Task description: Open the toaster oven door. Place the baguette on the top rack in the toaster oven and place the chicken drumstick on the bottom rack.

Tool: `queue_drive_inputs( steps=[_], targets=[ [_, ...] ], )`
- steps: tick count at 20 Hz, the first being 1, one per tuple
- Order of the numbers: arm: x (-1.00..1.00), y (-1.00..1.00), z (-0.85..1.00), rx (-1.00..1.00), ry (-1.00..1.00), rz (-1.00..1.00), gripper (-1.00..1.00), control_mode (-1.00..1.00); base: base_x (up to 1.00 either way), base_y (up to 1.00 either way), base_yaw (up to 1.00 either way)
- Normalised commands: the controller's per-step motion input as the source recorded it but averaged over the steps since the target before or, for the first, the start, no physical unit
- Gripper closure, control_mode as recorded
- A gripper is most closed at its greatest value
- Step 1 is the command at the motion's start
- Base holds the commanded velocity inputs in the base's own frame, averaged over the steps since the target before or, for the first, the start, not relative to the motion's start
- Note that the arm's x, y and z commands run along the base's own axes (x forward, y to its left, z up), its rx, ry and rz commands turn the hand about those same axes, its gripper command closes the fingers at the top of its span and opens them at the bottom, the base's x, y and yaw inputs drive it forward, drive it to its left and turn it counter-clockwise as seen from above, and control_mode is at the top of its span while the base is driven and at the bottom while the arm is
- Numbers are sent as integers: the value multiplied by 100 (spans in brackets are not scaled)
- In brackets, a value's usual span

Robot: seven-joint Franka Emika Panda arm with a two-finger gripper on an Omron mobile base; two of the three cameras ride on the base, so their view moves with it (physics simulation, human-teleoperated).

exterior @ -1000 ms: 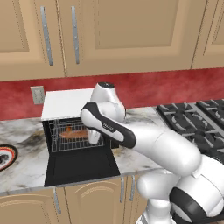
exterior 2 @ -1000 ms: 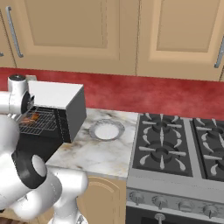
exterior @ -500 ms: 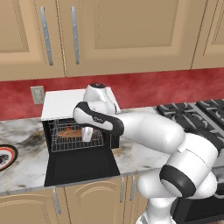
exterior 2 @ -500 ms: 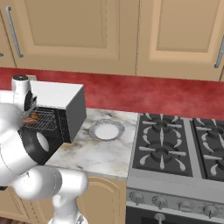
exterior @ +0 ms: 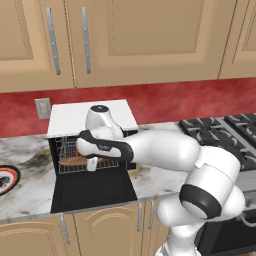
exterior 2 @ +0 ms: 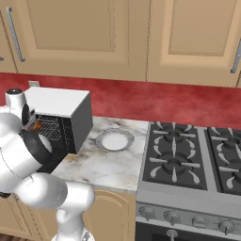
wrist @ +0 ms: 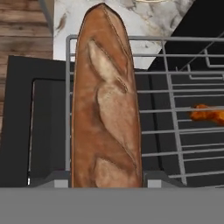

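Gripper (exterior: 91, 165) sits just inside the oven (exterior: 90, 137) mouth, its jaws part-spread and clamped either side of the baguette (wrist: 106, 105), which fills the gap between the two tips. In the hand view the loaf runs from 6 o'clock up to 12 o'clock, lying over the top rack (wrist: 175, 94), whose wire bars stretch off toward 3 o'clock. Below that rack, at 3 o'clock, an orange-brown drumstick (wrist: 210, 114) shows through the wires. In the left base view the loaf (exterior: 74, 160) lies across the cavity at 9 o'clock of the gripper. The door (exterior: 93, 189) hangs fully down, flat toward 6 o'clock. A plate (exterior 2: 114, 139) rests on the counter (exterior 2: 106, 164) at 3 o'clock of the oven, with the stove (exterior 2: 190, 160) beyond it.
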Motion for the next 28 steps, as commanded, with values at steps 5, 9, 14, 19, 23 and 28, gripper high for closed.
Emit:
queue_drive_inputs(
  steps=[5,9,14,19,23,28],
  targets=[
    [0,0,-22,-4,0,0,100,-100,0,0,0],
    [0,0,-3,-4,0,0,100,-100,0,0,0],
    [-20,0,0,-5,-7,-1,100,-100,0,0,0],
    [-30,0,0,-7,-12,-3,100,-100,0,0,0],
    [-11,0,0,-9,-12,-7,100,-100,0,0,0],
    [0,-8,13,-5,-9,-7,100,-100,0,0,0]
  ],
)
